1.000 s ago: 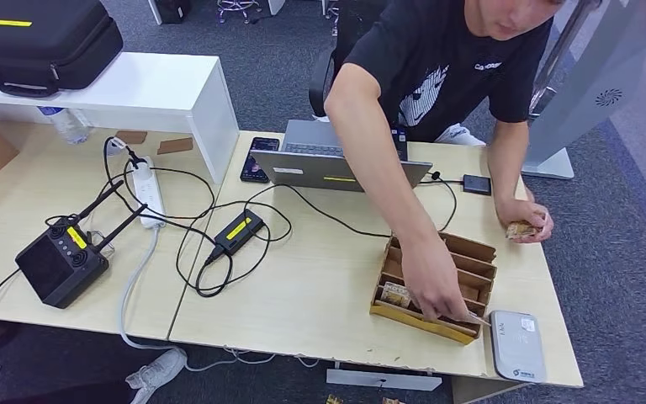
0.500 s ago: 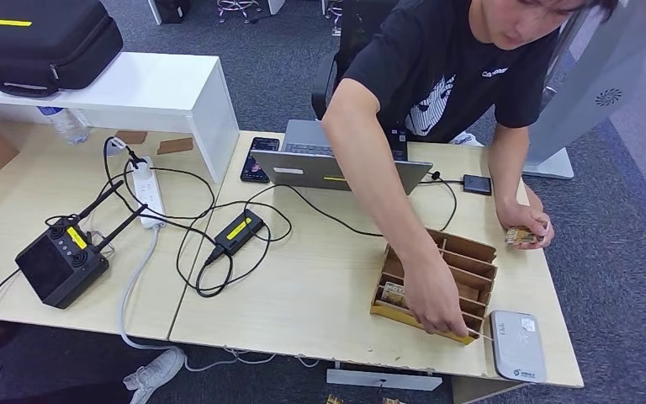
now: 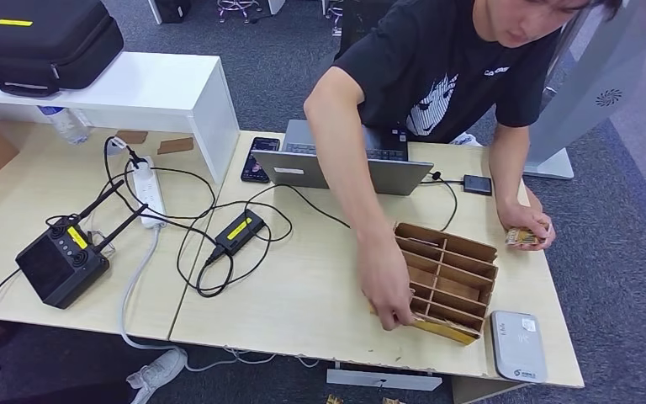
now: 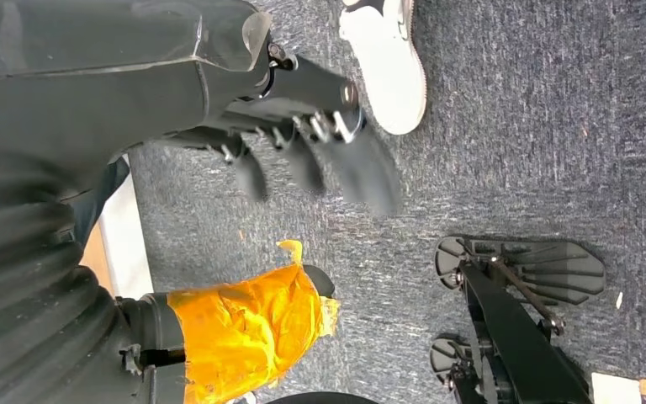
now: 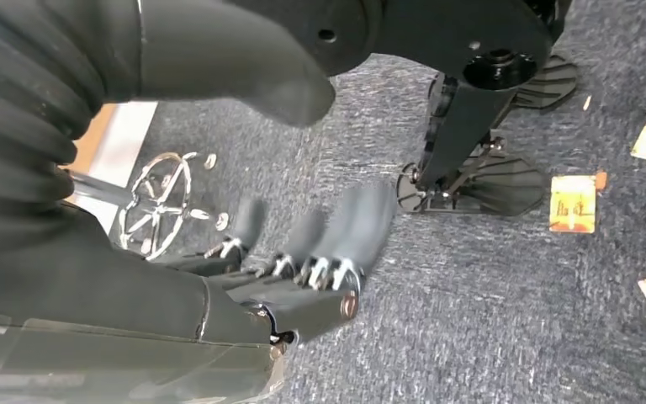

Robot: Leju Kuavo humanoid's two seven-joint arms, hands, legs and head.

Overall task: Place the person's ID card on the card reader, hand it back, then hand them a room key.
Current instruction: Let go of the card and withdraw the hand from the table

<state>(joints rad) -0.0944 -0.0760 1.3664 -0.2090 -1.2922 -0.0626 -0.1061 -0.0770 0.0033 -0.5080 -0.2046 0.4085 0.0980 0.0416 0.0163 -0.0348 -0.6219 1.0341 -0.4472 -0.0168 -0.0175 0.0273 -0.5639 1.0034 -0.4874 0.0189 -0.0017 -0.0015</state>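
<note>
A grey-white card reader (image 3: 517, 343) lies at the table's front right corner. Beside it stands a cardboard divider box (image 3: 452, 278). A person leans over the table with one hand (image 3: 389, 295) at the box's front left corner. Their other hand holds small yellowish cards (image 3: 523, 237) near the table's right edge. My left hand (image 4: 294, 156) hangs over the carpet, fingers curling, holding nothing; its thumb is wrapped in orange tape (image 4: 248, 332). My right hand (image 5: 303, 252) also hangs over the carpet, fingers curling and empty.
A laptop (image 3: 336, 164), a phone (image 3: 258, 158) and a small black device (image 3: 476, 184) sit at the back of the table. Cables, a power strip (image 3: 148, 192) and a black antenna box (image 3: 60, 263) lie to the left. Loose cards (image 5: 572, 204) lie on the carpet.
The person's hand has moved from the box's front right corner, near the reader, to its front left corner. The box has stayed in place. My hands still hang low.
</note>
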